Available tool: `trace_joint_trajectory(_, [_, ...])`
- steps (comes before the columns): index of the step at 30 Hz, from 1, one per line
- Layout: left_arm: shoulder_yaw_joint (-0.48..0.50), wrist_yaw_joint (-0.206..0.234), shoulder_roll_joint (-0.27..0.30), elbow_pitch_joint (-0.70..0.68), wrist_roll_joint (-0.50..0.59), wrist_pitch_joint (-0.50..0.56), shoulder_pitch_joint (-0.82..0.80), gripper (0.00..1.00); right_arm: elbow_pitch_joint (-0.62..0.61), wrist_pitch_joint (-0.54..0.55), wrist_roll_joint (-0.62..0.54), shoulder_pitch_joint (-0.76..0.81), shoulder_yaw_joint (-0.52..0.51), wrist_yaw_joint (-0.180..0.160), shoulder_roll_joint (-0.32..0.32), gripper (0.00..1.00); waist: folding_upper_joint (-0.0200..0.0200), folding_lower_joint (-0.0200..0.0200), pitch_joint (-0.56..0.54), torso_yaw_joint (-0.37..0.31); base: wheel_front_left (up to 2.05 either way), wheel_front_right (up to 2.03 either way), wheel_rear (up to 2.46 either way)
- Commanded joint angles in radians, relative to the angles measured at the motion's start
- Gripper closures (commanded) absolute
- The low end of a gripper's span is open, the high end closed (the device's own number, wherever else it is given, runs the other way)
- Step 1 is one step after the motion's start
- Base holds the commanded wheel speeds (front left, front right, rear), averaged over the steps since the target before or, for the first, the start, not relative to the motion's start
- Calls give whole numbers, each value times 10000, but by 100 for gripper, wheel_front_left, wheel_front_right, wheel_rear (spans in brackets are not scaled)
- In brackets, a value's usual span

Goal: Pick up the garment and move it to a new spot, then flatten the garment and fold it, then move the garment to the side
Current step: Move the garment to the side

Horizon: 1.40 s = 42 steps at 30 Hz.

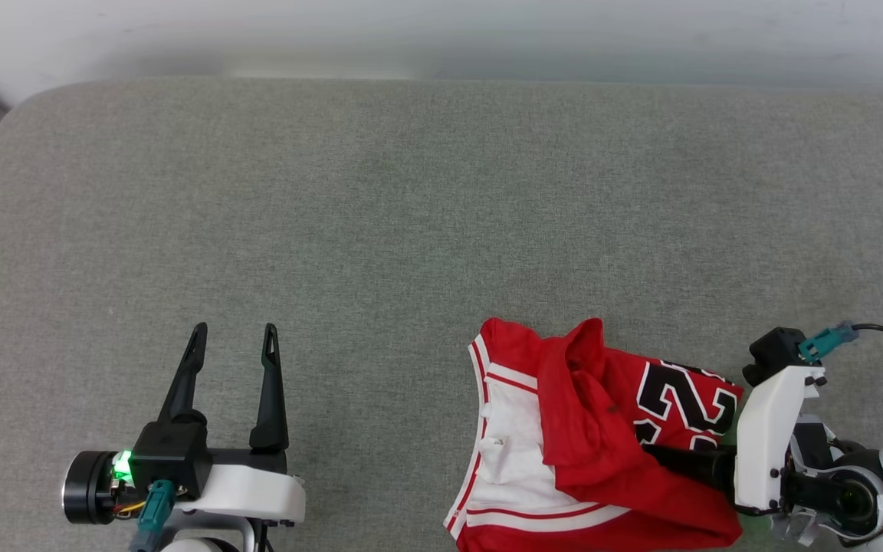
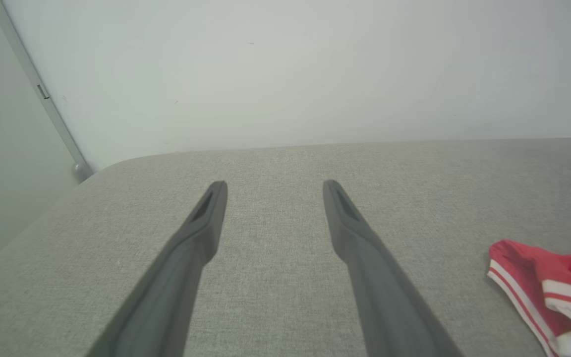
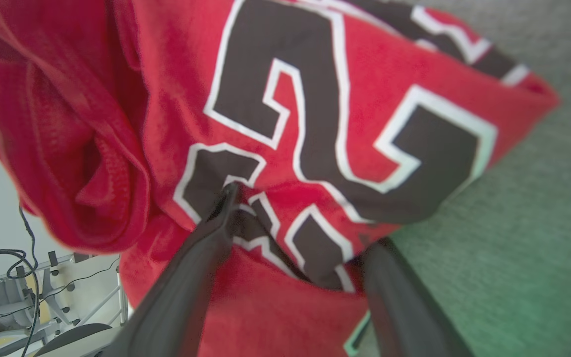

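The garment (image 1: 587, 429), a red T-shirt with a white sleeve and striped trim, lies crumpled at the near right of the grey fabric surface (image 1: 411, 192). Part of its black number print faces up. My right gripper (image 1: 652, 454) reaches into it from the right with its jaws spread. In the right wrist view the right gripper (image 3: 305, 218) has one finger (image 3: 201, 258) lying on the printed garment (image 3: 315, 99), while the other finger's tip is hidden under a fold. My left gripper (image 1: 234, 333) stands open and empty at the near left, well clear of the cloth. The left gripper (image 2: 274, 186) has the garment (image 2: 538, 282) off to its right.
The grey surface runs wide and bare to the back and left, ending at a pale wall (image 1: 441, 31). Its rounded far-left corner (image 2: 117, 166) meets a wall strip. Beyond the near edge, cables and a chair base (image 3: 23, 307) stand on the floor.
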Motion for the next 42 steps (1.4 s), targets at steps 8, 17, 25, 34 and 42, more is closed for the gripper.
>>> trace_joint_trajectory(8, [19, 54, -18, 128, -19, -26, 145, 0, 156, -895, 45, -328, 1124, -21, -533, 100, 0, 0, -381, -39, 0, 0, 0])
trace_joint_trajectory(17, [-35, 188, -18, 109, -150, -24, 637, 0, -1350, -1727, 235, -1434, 2214, -15, -1807, 100, 0, 0, -1163, -600, 0, 0, 0])
trace_joint_trajectory(25, [125, 240, -14, -151, -260, -24, 748, 0, -3342, -1509, 9, -2710, 3204, -15, -3619, 100, 0, 0, -803, -2192, 0, 0, 0])
trace_joint_trajectory(34, [286, 85, 147, -379, 54, -24, 230, 0, -3062, -2065, -634, -3480, 3171, -17, -4929, 100, 0, 0, 255, -3575, 0, 0, 0])
trace_joint_trajectory(42, [417, -73, 526, -675, 230, -24, -390, 0, -858, -3223, -1429, -4291, 2638, -17, -5561, 100, 0, 0, 1419, -3785, 0, 0, 0])
